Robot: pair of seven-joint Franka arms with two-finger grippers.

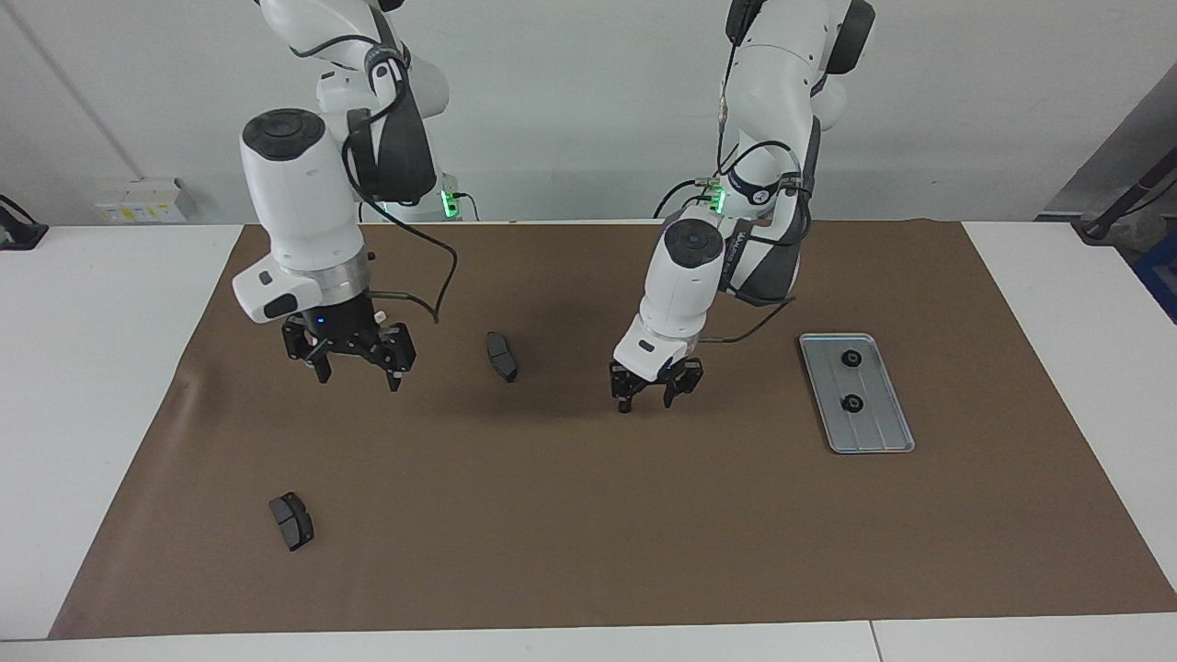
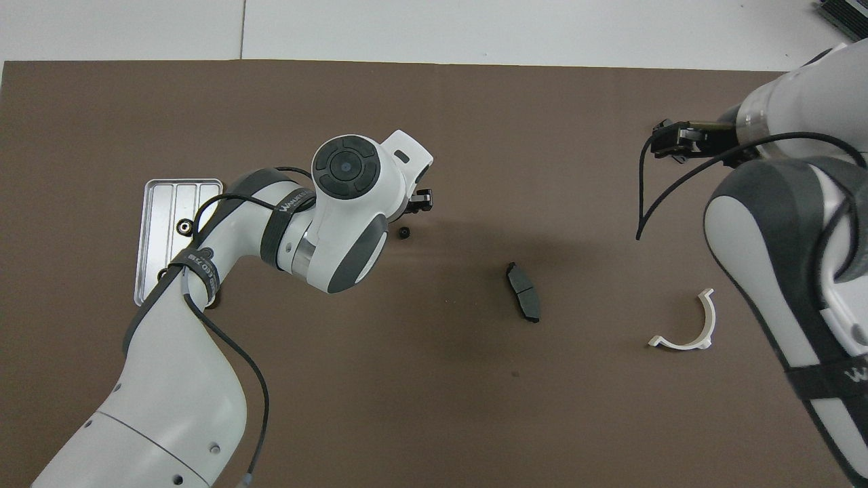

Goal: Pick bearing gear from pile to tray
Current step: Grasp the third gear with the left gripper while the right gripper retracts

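One loose black gear (image 2: 405,233) lies mid-mat. My left gripper (image 1: 648,401) is open and low over the mat right at that gear; in the facing view its fingertip hides the gear. It also shows in the overhead view (image 2: 424,201). The silver grooved tray (image 1: 874,432) lies toward the left arm's end and holds two gears (image 1: 851,359) (image 1: 851,402). My right gripper (image 1: 359,375) is open, empty and raised over the mat toward the right arm's end. The white half-ring bracket (image 2: 685,325) is hidden by it in the facing view.
One dark curved pad (image 1: 501,356) lies between the two grippers. A second pad (image 1: 291,520) lies farther from the robots toward the right arm's end. The brown mat (image 1: 644,533) covers the white table.
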